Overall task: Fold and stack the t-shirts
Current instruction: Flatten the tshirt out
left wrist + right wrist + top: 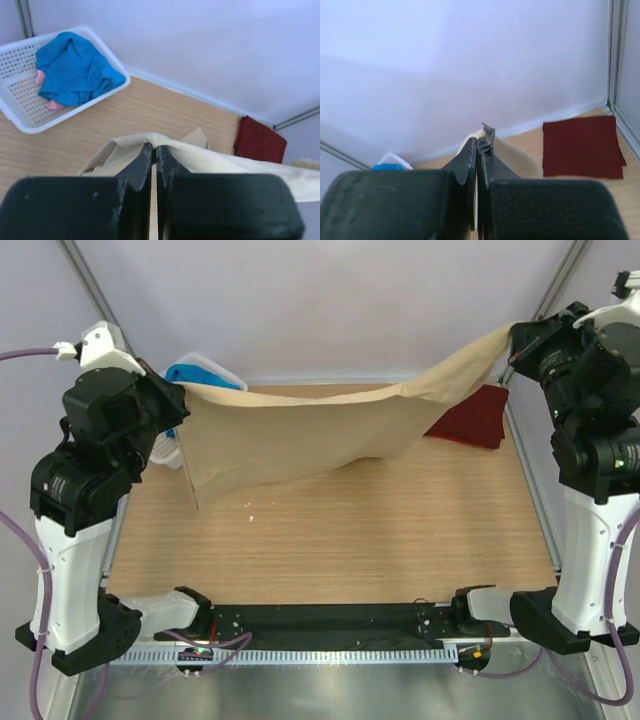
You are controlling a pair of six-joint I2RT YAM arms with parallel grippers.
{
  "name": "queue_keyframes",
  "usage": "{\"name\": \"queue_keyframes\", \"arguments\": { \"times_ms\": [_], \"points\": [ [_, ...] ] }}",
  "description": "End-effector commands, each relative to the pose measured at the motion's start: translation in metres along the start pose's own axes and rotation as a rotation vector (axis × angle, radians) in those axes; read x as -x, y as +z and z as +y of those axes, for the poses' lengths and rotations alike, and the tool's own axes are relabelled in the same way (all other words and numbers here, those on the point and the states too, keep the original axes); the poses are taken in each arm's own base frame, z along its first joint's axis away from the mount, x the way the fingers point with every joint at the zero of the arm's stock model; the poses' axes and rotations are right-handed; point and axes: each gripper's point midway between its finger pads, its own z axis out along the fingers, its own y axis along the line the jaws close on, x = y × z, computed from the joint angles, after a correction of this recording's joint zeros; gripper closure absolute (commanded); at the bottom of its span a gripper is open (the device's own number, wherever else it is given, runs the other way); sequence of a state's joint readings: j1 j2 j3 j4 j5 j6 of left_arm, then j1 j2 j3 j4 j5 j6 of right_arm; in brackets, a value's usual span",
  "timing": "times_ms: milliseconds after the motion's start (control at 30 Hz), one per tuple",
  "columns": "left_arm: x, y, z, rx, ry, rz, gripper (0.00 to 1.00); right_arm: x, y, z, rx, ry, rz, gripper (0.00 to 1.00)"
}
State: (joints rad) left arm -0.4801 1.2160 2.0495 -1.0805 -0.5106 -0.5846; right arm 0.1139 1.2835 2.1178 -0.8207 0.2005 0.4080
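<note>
We list the tan t-shirt (300, 435) as plain beige; the maroon t-shirt (470, 418), solid dark red; the blue t-shirt (75, 70), bright plain blue; the pink t-shirt (40, 77), pale pink patches; the basket (20, 117), white perforated lattice; the table (330, 540), light wood grain; the left arm (68, 550) and right arm (595, 550), white shells, black joints.

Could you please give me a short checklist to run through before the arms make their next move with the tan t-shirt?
1. Left gripper shut on the tan t-shirt: ok.
2. Right gripper shut on the shirt's other end: ok.
3. Cloth flat between the grippers: not ok, it sags with creases.
4. Which parts of the shirt are gripped, shoulders or hem: cannot tell.
5. Maroon t-shirt folded flat at the table's far right corner: ok.
6. Blue t-shirt folded: not ok, it lies crumpled in the white basket.
</note>
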Motion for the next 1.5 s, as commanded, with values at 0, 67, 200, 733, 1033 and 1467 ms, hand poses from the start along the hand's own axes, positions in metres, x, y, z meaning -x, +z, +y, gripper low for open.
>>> {"name": "queue_keyframes", "arguments": {
  "times_ms": [0, 67, 200, 733, 1033, 1467],
  "points": [
    [0.054, -0.030, -0.008, -0.097, -0.026, -0.180, 1.00, 0.086, -0.045, 0.021, 0.092, 0.016, -0.288, 0.99],
    [0.066, -0.042, -0.010, -0.136, -0.005, -0.217, 1.00, 0.105, -0.064, 0.026, 0.121, 0.016, -0.354, 0.99],
    [0.091, -0.082, -0.010, -0.233, -0.015, -0.312, 1.00, 0.136, -0.108, 0.034, 0.189, 0.018, -0.472, 0.99],
    [0.132, -0.182, 0.018, -0.400, -0.106, -0.552, 0.99, 0.188, -0.221, 0.057, 0.415, 0.059, -0.718, 0.99],
    [0.132, -0.153, -0.019, -0.458, -0.098, -0.481, 0.99, 0.178, -0.190, 0.075, 0.475, 0.097, -0.629, 0.99],
    [0.126, -0.172, -0.015, -0.513, -0.116, -0.477, 0.99, 0.177, -0.222, 0.070, 0.506, 0.127, -0.642, 0.99]
  ]
}}
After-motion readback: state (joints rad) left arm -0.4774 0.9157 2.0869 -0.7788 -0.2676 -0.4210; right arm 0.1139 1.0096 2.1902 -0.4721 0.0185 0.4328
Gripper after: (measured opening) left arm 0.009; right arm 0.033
